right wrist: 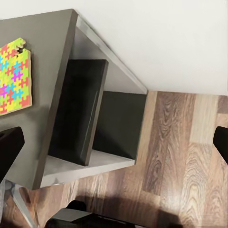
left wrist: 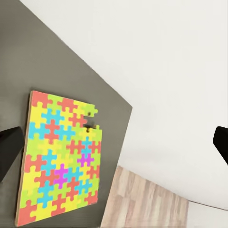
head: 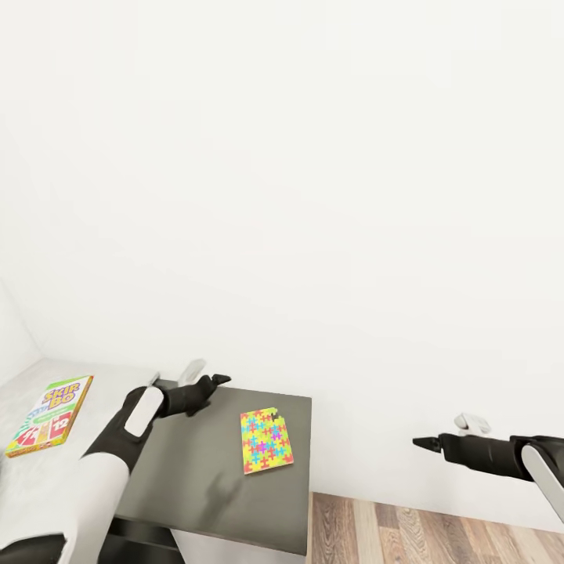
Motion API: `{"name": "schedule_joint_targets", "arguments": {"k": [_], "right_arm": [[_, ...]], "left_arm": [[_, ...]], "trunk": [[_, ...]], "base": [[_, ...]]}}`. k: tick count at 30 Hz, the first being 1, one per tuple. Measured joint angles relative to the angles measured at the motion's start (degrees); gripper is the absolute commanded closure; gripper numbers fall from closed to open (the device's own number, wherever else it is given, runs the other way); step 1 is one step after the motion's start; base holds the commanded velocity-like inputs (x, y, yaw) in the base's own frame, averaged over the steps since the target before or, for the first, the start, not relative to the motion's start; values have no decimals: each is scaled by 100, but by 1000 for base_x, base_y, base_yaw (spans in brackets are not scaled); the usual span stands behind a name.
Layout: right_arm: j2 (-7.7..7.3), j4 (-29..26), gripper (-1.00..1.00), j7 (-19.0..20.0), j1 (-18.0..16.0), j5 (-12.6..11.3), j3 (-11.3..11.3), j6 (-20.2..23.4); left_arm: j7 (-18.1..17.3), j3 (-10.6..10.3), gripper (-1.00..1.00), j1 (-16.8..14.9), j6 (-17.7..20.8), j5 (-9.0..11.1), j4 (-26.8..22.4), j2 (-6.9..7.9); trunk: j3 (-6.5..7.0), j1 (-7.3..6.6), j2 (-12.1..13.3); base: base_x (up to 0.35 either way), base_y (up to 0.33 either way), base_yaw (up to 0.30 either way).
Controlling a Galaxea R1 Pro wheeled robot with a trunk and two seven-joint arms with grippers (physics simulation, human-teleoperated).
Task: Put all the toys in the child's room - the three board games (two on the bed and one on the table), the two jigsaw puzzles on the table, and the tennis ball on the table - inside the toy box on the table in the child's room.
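Note:
One jigsaw puzzle [head: 267,441], a flat square of yellow, blue, pink and green pieces, lies on the dark grey part of the table [head: 204,478]. A SKIP BO board game [head: 51,413] rests flat on the pale speckled part at the left. My left gripper [head: 219,381] hovers open above the dark top, just left of the puzzle [left wrist: 59,161], nothing between its fingers [left wrist: 9,152]. Off the table's right side my right gripper [head: 419,443] hangs open over the floor, its fingers [right wrist: 9,147] wide apart, with the puzzle [right wrist: 14,76] off to one side. The toy box, tennis ball and bed are out of view.
A plain white wall [head: 313,196] stands close behind the table. Under the dark top are open shelf compartments [right wrist: 95,123] with a white side panel. Wood-plank floor [head: 423,533] lies to the table's right.

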Motion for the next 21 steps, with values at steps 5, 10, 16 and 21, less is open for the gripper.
{"name": "schedule_joint_targets", "arguments": {"k": [5,10,16,21], "right_arm": [[0,92,-100,-4,-4,-1,-4,-10],[-1,91,-100,3,-7,-17,-11,-2],[0,-67,-100,11,0,-35,-10,49],[0,-104,-100,15,0,-37,-12,64]], "left_arm": [[-2,-218,-100,-42,-147,-90,90,-13],[-1,-308,-100,-60,-218,-118,130,-18],[8,-352,-100,-84,-265,-146,314,-16],[8,-360,-100,-142,-320,-146,506,-14]], "trunk": [[0,0,0],[1,0,0],[24,0,0],[49,0,0]], "base": [[0,0,0],[0,0,-12],[0,0,-144],[0,0,-138]]}}
